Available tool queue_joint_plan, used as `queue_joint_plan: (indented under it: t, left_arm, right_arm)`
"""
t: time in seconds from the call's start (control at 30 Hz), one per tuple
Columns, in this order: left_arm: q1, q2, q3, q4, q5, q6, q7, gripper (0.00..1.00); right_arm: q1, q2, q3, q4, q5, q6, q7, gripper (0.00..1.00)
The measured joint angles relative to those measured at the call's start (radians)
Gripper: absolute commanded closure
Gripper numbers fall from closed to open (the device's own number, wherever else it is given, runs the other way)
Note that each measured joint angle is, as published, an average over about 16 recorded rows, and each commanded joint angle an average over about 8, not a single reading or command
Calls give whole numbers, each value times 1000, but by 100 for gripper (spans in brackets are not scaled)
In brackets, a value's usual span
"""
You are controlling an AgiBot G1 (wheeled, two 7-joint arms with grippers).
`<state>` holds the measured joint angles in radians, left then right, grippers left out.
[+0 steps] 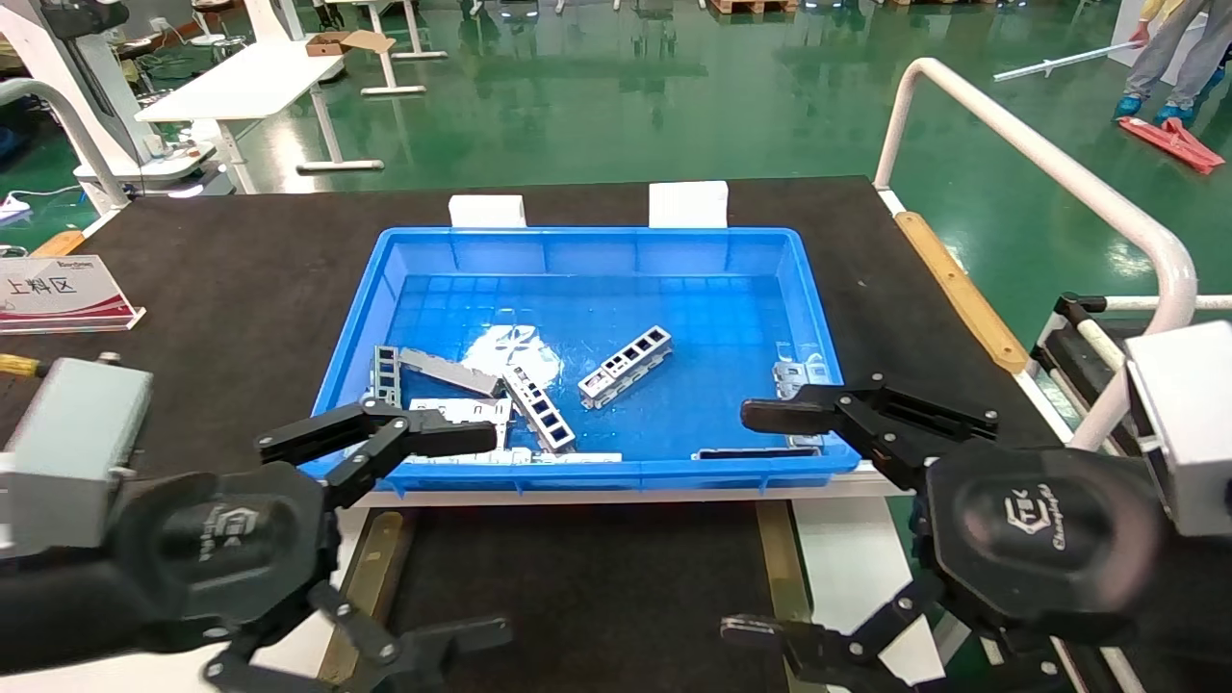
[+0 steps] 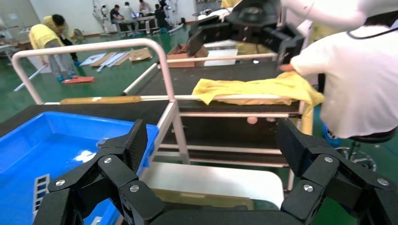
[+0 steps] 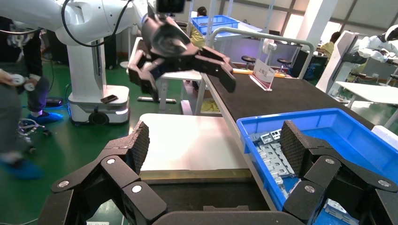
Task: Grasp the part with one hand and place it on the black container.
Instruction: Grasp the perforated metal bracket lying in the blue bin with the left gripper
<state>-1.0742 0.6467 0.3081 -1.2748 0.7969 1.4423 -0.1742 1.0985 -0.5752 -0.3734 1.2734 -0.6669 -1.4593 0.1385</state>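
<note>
Both grippers fill the near edge of the head view, one on each side, each with its fingers spread wide and nothing between them. Left gripper [image 1: 438, 539] hovers over the near-left corner of the blue bin [image 1: 808, 289], its upper finger crossing the rim; right gripper [image 1: 770, 520] mirrors it at the near-right corner. Neither touches a part, so the grasp is not yet begun, and the level, symmetric pose reads as a ready stance from which either arm could reach in.

Beneath and between the two grippers lies the black container [image 1: 577, 587], its dark textured floor bordered by brass-coloured strips, sitting just in front of the bin so the carry from pick to place is short. Its floor looks bare.

Inside the bin, the part [image 1: 626, 366] best placed for picking is a ladder-like silver channel with square cutouts, lying alone and diagonal near the middle, apart from everything else. Another like it [image 1: 539, 409] lies toward the near-left, crowded against flat slotted plates [image 1: 448, 371], which would likely hamper the fingers. More grey pieces [image 1: 799, 375] sit at the right wall.

Beyond the bin spreads the dark table mat [image 1: 241, 279], with a sign [image 1: 58, 294] at its left edge
</note>
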Motion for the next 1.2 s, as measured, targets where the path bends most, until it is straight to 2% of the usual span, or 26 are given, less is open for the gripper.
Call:
queue_joint_plan:
  t: [0.3, 0.63, 0.93, 1.2]
  left_arm:
    - [-42, 86, 46, 22, 132, -105, 32, 0]
    - [-120, 238, 116, 116, 298, -266, 36, 0]
    - [-209, 414, 176, 306, 445, -446, 60, 0]
    - [-296, 582, 202, 544, 523, -590, 147, 0]
  right_arm:
    - [0, 0, 0, 0, 0, 0, 0, 0]
    - [0, 0, 0, 0, 0, 0, 0, 0]
    - [0, 0, 0, 0, 0, 0, 0, 0]
    - [0, 0, 0, 0, 0, 0, 0, 0]
